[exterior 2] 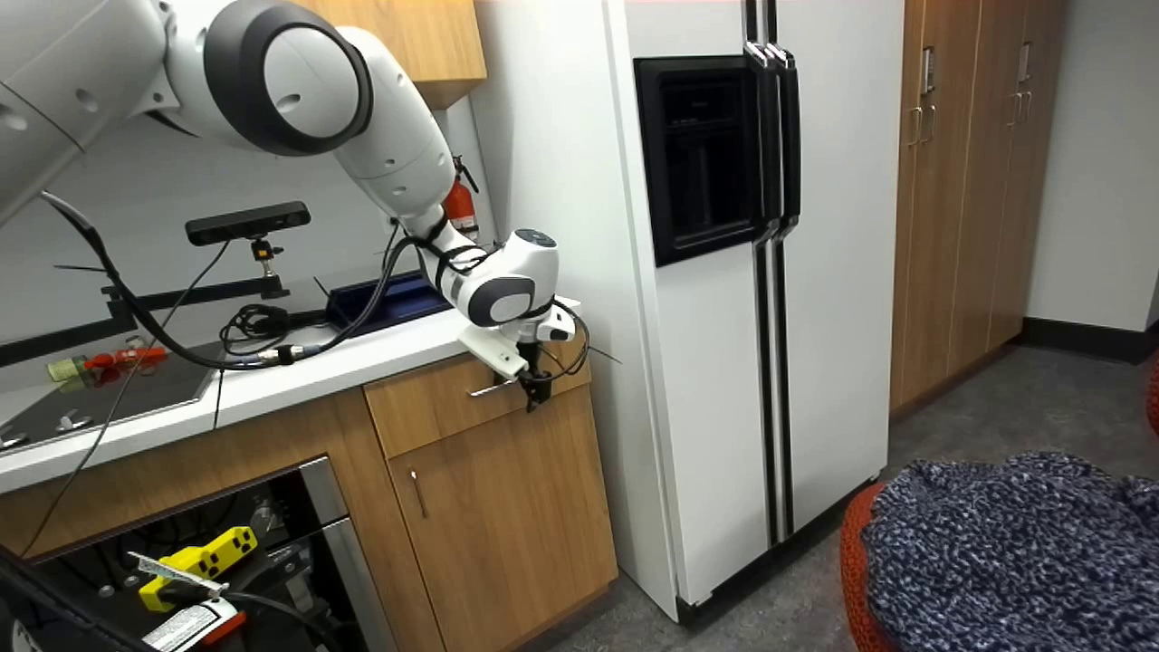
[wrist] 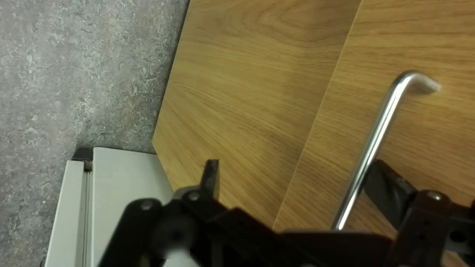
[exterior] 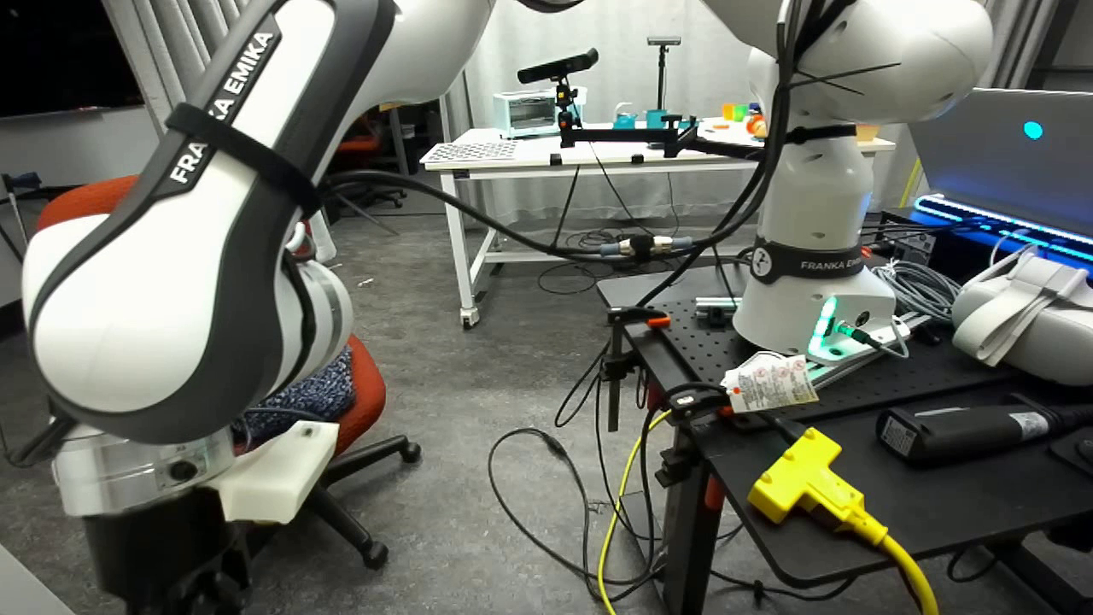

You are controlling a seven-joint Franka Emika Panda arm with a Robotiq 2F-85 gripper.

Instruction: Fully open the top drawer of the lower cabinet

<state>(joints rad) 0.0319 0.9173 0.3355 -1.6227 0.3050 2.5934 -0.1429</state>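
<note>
We judge the step in hand to be taking hold of the handle (wrist: 372, 150), with the pull not yet begun. In an exterior view the drawer (exterior 2: 453, 407) sits under the counter (exterior 2: 407, 341), above the door (exterior 2: 507, 516) and beside the fridge (exterior 2: 706, 380); its front looks level with the door, so we take it to be shut, with all of the opening left to do. In the wrist view the gripper (wrist: 297, 178) is spread wide, with nothing clamped. The handle runs within that spread, though off the middle: the upper finger (wrist: 389, 193) is right at it, touching or just beside, we cannot tell which, while the lower finger (wrist: 210, 178) stands well apart, out over the door. The fridge end of the handle is hidden by the gripper, so we cannot say how near that end our hold would fall. The next move, as we see it, calls for raising the gripper slightly to bring the handle nearer the middle, then closing firmly; closing from here might shove the handle downward before both sides meet it. After that we would want a straight, level pull, square to the front and without rubbing the fridge, carried on until the drawer reaches its stop, since a part-way pull would fall short of the task.
</note>
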